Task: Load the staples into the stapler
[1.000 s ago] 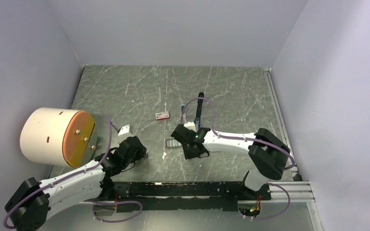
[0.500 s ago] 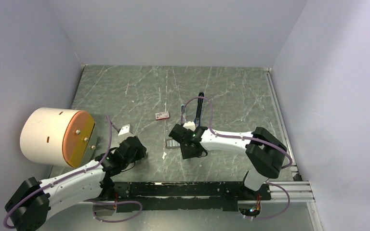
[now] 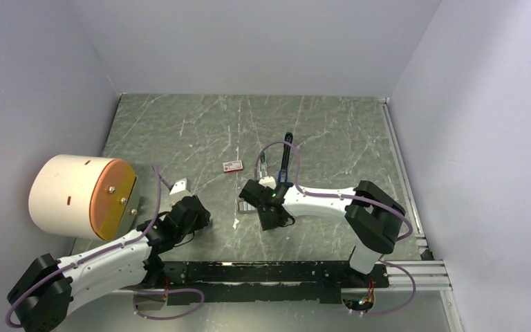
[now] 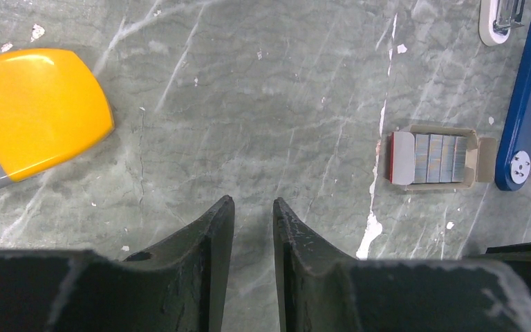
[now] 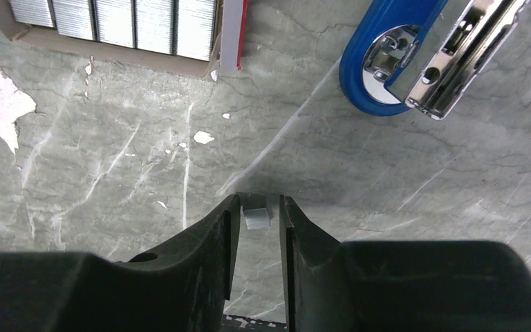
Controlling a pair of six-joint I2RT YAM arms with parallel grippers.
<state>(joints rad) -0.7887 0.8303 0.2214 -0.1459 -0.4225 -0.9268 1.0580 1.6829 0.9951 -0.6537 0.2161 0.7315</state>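
Observation:
The staples (image 5: 114,21) are grey strips in a small cardboard tray, also in the left wrist view (image 4: 435,158); my right arm mostly hides them from above. The blue and black stapler (image 3: 285,162) lies open just beyond, its chrome channel showing in the right wrist view (image 5: 415,55). My right gripper (image 5: 257,207) is low over the table near the tray. Its jaws stand close around one short grey staple strip (image 5: 256,218) at the fingertips. My left gripper (image 4: 254,207) is empty, with a narrow gap between its jaws, and hovers over bare table.
An orange-yellow block (image 4: 34,114) lies left of the left gripper. A red-and-white box (image 3: 233,165) and a pale blue-grey piece (image 3: 262,164) lie beyond the tray. A big cream cylinder with an orange face (image 3: 83,197) stands at the left. A white piece (image 3: 178,187) is part of the left gripper.
My right gripper has come down a little over the table. The left arm has not moved.

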